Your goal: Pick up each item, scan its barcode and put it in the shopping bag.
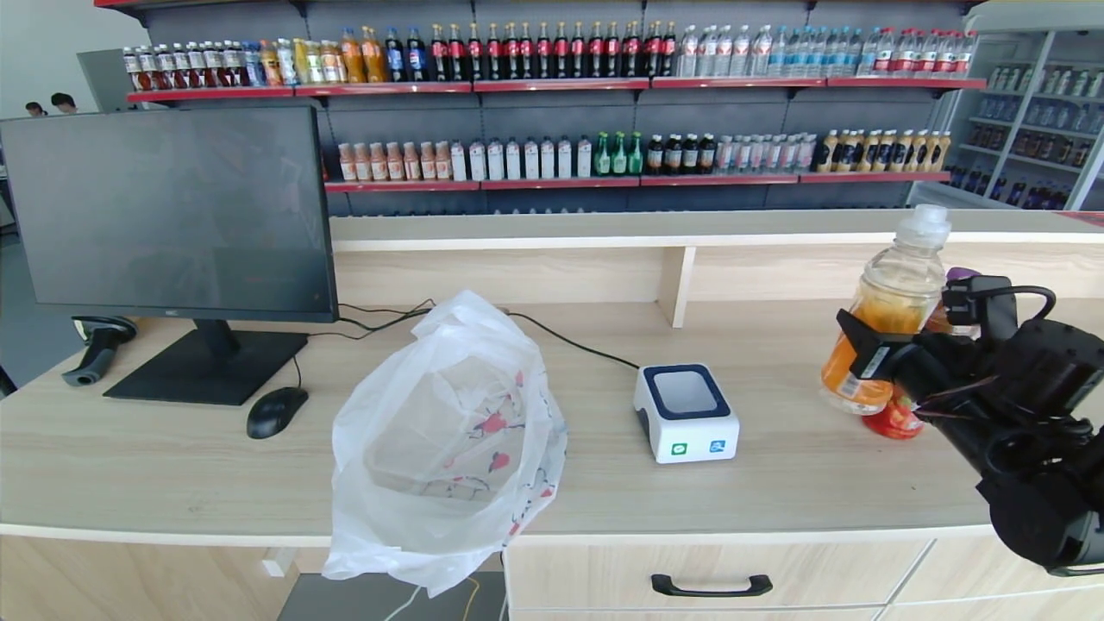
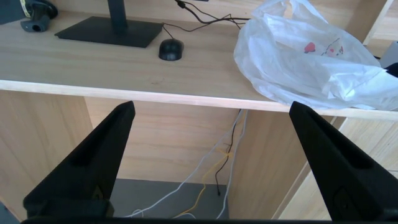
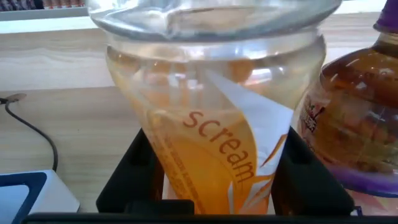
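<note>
Right gripper (image 1: 901, 335) is clenched on a clear plastic bottle of orange drink (image 1: 895, 289) with a white cap. Its orange-and-white label carries lettering. The bottle is tilted, well to the right of the white barcode scanner (image 1: 686, 412), with a brown purple-capped bottle (image 3: 354, 124) just beside it. The translucent white shopping bag (image 1: 448, 440) stands left of the scanner. Left gripper (image 2: 211, 162) is spread wide and holds nothing, below the wooden counter (image 1: 776, 483) edge.

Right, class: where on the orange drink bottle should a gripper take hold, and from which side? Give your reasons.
Probably the labelled mid-body of the orange drink bottle, approached horizontally from the robot's right. It stands roughly upright and its round body narrows there, so the fingers can seat on either side. The right gripper holds it on that band, from that side.
</note>
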Controlling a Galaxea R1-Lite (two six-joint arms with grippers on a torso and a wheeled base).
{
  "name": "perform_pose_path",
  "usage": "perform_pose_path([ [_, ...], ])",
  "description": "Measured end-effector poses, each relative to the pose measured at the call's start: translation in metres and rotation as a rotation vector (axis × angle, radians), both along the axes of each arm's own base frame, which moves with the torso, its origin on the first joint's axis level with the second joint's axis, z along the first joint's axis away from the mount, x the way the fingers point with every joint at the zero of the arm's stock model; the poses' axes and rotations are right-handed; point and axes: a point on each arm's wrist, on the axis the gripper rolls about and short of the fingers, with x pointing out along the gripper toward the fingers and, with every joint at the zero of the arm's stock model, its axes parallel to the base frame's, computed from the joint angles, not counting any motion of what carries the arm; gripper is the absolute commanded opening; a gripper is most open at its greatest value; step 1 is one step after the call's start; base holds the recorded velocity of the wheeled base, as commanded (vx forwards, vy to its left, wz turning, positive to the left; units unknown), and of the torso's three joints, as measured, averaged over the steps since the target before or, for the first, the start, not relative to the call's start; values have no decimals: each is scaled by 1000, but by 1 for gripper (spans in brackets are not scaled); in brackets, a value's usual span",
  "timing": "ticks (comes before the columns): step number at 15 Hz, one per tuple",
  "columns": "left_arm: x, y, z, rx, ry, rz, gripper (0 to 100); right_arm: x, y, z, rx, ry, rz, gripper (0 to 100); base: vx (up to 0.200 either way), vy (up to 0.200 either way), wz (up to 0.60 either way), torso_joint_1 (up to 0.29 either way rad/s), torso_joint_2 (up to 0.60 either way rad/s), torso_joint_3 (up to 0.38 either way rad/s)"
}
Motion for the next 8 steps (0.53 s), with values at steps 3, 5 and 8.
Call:
perform_pose_path([
  [3,0,0,0,0,0,0,100,-21,2,12,-8,-14,12,0,0,0,0,0,0,0],
  [5,0,0,0,0,0,0,100,-34,6,21,-15,-37,31,0,0,0,0,0,0,0],
  [8,0,0,0,0,0,0,100,-49,20,27,-16,-50,86,0,0,0,0,0,0,0],
])
